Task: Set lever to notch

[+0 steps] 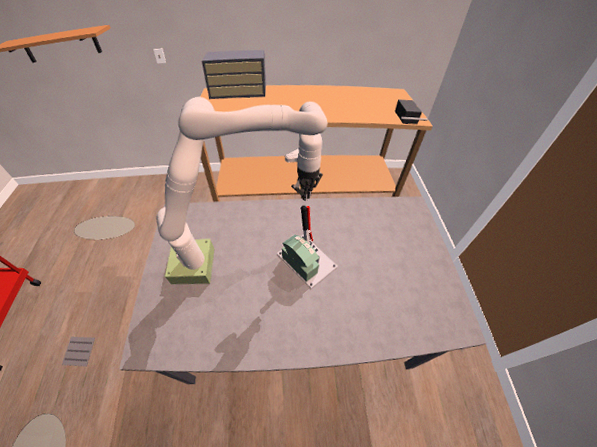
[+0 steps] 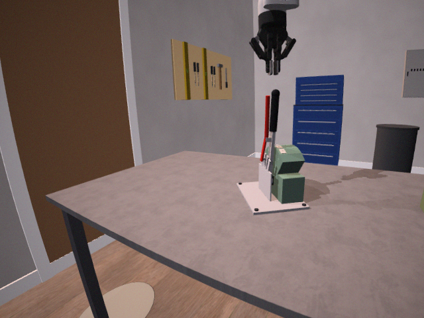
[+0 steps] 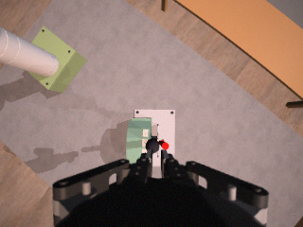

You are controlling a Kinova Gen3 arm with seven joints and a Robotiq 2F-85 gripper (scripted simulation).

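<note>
The lever stands upright on the grey table (image 1: 388, 298) (image 2: 154, 205). It has a black handle (image 1: 305, 217) (image 2: 274, 109) (image 3: 152, 145) with the red bar (image 1: 309, 230) (image 2: 266, 119) (image 3: 164, 145) beside it and apart from it. The lever rises from a green housing (image 1: 298, 256) (image 2: 290, 177) (image 3: 136, 139) on a white base plate (image 1: 325, 267) (image 2: 252, 197) (image 3: 166, 118). Small number plates (image 2: 281, 148) (image 3: 145, 137) sit on top of the housing; their digits are too small to read. My gripper (image 1: 305, 195) (image 2: 273, 71) (image 3: 156, 156) hangs straight above the handle's tip, clear of it, fingers slightly apart and empty.
The arm's green base block (image 1: 190, 264) (image 3: 59, 61) stands on the table to the left of the lever. A wooden two-level bench (image 1: 346, 107) with a drawer unit (image 1: 234, 74) and a black box (image 1: 408, 110) stands behind the table.
</note>
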